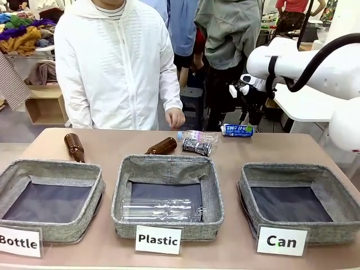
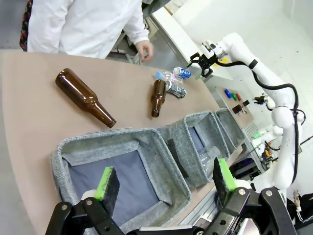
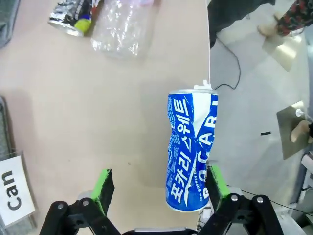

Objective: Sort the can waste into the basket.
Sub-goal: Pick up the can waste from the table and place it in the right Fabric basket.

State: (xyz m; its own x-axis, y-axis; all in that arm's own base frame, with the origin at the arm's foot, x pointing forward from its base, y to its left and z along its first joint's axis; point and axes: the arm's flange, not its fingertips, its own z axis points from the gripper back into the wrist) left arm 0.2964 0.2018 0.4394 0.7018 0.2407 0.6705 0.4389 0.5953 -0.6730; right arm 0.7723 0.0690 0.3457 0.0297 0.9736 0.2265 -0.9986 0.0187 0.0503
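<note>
The right gripper hovers with its jaws spread wide and nothing between the pads, just above the blue and white can, which lies on its side near the far edge of the table. In the right wrist view the can sits off-centre in the gap, close to the right-hand pad and well clear of the left-hand one. Its long axis runs straight ahead from the fingers, crosswise to the line on which they close, so closing would squeeze the can across its width. A small shift toward that pad would probably centre it. The crushed dark can lies farther ahead and off to the left-hand pad's side, just beside a flattened clear plastic bottle. The "Can" sign of the basket shows on that same side, nearer the wrist. The left gripper, also wide open and empty, is held back short of the basket signed "Bottle", well apart from both cans. The right arm is therefore judged the nearer one for the pick.
</note>
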